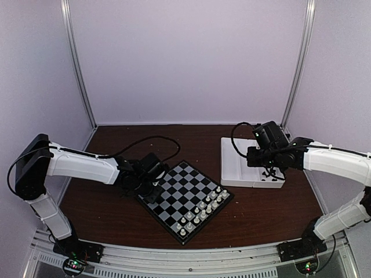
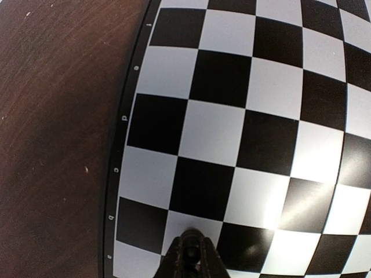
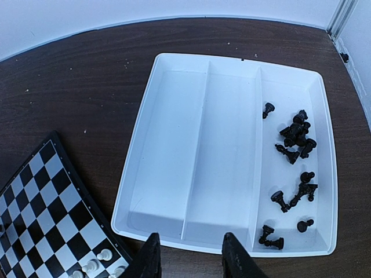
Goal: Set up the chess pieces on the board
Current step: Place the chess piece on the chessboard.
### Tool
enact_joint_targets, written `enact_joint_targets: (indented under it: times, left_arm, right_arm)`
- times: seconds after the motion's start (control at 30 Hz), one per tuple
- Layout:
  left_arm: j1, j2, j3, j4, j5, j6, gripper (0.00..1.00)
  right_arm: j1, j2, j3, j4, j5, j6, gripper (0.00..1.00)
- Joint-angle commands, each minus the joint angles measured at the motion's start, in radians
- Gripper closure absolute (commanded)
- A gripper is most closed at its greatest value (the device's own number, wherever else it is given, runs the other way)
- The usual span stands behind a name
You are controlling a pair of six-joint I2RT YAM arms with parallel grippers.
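Dark wooden table: black pieces lie scattered in the tray's rightmost compartment, right of the board. Right gripper hovers over the tray's near rim, partly open and empty. Left gripper, closed, hangs over the board's edge.

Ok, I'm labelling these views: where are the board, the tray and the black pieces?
board [image 1: 174, 194]: top view, bare square left of centre.
tray [image 3: 226, 150]: right wrist view, floor of middle compartment.
black pieces [image 3: 295, 134]: right wrist view, cluster in right compartment.
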State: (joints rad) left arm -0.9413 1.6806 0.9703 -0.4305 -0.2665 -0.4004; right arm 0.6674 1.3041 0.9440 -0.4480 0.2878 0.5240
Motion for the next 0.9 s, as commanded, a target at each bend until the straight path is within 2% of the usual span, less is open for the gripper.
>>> enact_joint_targets:
  times: [0.0, 0.37, 0.63, 0.87]
  left_arm:
    - [0.007, -0.010, -0.005, 0.001, -0.017, -0.011, 0.84]
    - [0.007, -0.021, 0.009, 0.009, -0.007, -0.001, 0.74]
    - [0.006, -0.033, 0.066, -0.004, 0.002, 0.034, 0.72]
    - [0.007, -0.065, 0.092, 0.017, -0.011, 0.051, 0.65]
  right_arm:
    - [-0.004, 0.007, 0.013, 0.009, -0.006, 0.000, 0.63]
    - [-0.003, 0.010, 0.014, 0.008, -0.009, -0.001, 0.64]
    - [-0.009, 0.012, 0.022, -0.014, -0.002, -0.011, 0.63]
    - [-0.107, 0.015, 0.023, -0.108, -0.045, -0.043, 0.65]
